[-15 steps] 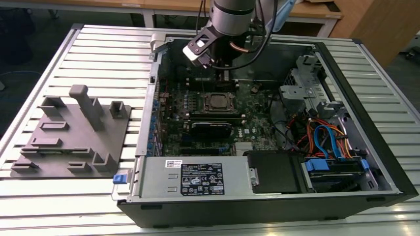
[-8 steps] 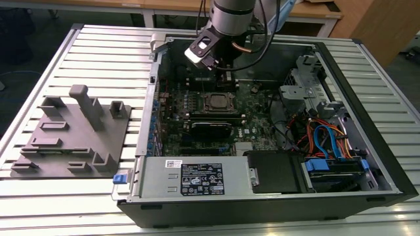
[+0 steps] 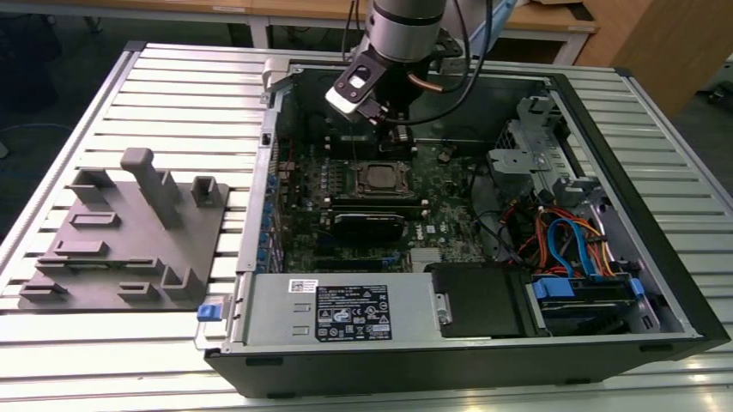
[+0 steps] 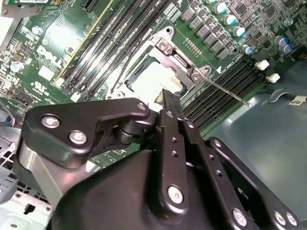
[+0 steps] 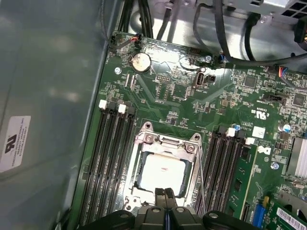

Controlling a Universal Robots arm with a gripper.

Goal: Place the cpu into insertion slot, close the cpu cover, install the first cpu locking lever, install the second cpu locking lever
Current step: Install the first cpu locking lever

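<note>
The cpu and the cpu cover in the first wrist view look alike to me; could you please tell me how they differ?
The cpu is a solid pale plate with no opening; the cpu cover is a frame with a square window. The cpu shows through that window, while the cpu cover lies over its edges. Both are square, metallic and lie flat.

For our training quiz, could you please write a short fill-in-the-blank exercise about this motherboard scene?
1. The cpu lies in the ___.
2. The gripper, near the cpu cover's edge, has its fingers ___.
3. Black memory slots flank the cpu on ___ sides.
4. The grey fixture plate lies at the exterior view's ___, beside the computer case.
Missing words: insertion slot; shut; both; left.
</note>
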